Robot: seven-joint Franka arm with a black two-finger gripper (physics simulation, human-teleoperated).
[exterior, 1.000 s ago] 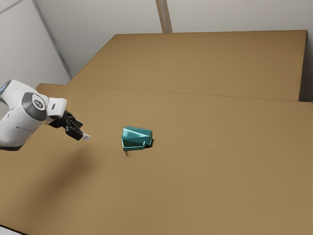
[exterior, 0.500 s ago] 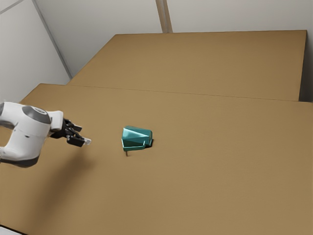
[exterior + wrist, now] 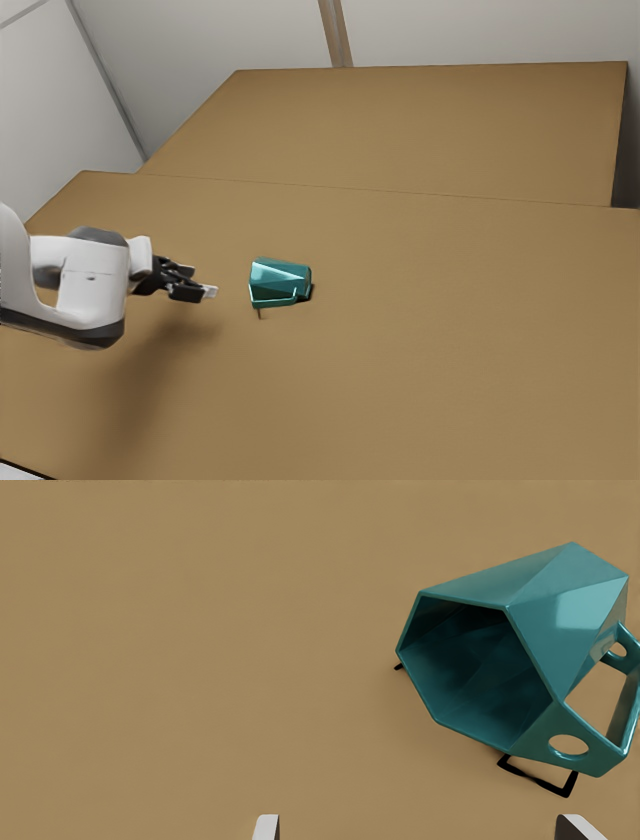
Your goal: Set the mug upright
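Mug (image 3: 281, 281) observed on its side on the surface (image 3: 450, 350); grasping, righting and release remain to be done. Gripper (image 3: 419, 825) seen wide open, nothing held.

Sideways mug (image 3: 280, 276) on brown table (image 3: 430, 350)

Place: indoor room, exact kind unclear | walls (image 3: 220, 90): pale grey, plain, a dark line (image 3: 104, 75) between two sections | strip (image 3: 336, 33): brown, against the grey | table (image 3: 450, 350): broad, plain brown top, thin seam (image 3: 370, 190) across
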